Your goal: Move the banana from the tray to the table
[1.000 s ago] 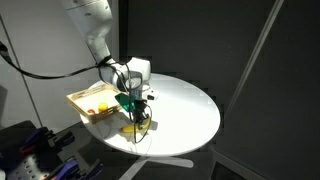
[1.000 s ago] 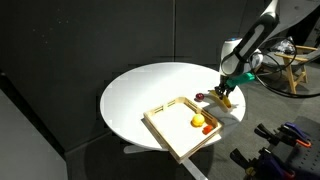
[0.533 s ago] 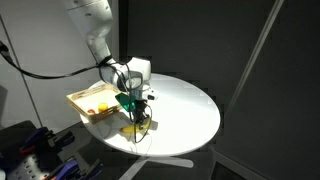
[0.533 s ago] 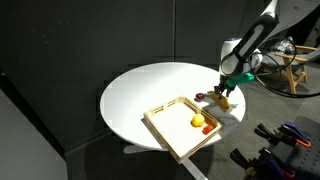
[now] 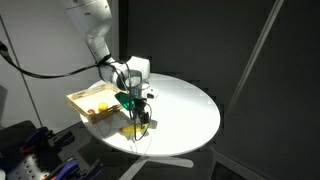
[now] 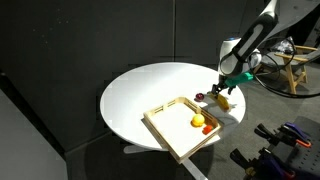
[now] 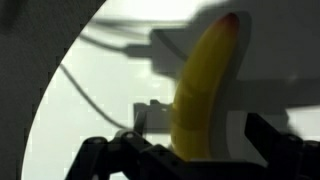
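Banana (image 6: 224, 101), small and yellow, is seen lying on the round white table (image 6: 150, 85), close to its edge and just outside the light wooden tray (image 6: 160, 133). It is straddled by the gripper (image 6: 222, 91), whose jaws are spread apart, clasping nothing. An orange-yellow fruit (image 6: 198, 121) is seen in the tray.

- White, glossy, rounded arm (image 5: 92, 28) links.
- Thin black cable (image 5: 40, 72) looping off arm.
- Dark gripper (image 5: 136, 110), green casing above, white block at wrist.
- Black fingers (image 7: 100, 158).
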`<act>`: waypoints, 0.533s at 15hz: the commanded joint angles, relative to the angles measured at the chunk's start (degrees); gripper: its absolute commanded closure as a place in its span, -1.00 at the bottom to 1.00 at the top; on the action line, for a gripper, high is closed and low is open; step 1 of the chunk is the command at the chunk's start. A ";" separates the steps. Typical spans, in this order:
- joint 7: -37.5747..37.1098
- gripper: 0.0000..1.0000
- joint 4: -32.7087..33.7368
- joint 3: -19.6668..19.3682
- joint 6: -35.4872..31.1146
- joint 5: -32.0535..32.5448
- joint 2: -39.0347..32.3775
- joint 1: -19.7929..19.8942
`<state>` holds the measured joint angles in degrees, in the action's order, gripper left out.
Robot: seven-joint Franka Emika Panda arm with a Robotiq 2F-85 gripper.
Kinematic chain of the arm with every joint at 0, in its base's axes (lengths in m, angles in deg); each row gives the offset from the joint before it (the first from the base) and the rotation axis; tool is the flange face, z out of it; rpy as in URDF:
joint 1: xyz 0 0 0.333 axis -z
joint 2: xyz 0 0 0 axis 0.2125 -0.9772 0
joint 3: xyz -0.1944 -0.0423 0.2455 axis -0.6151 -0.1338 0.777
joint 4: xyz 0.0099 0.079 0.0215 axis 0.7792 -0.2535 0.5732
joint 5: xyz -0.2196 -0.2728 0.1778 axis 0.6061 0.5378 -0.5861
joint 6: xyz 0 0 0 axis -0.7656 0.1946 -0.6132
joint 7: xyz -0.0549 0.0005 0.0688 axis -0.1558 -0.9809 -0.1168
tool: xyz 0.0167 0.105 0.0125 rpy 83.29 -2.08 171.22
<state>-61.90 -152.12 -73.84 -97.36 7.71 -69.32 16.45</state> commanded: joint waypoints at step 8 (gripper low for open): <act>0.58 -1.00 -4.50 0.69 2.88 -0.09 7.97 -3.94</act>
<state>-61.89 -154.06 -73.30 -96.68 7.71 -65.54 13.38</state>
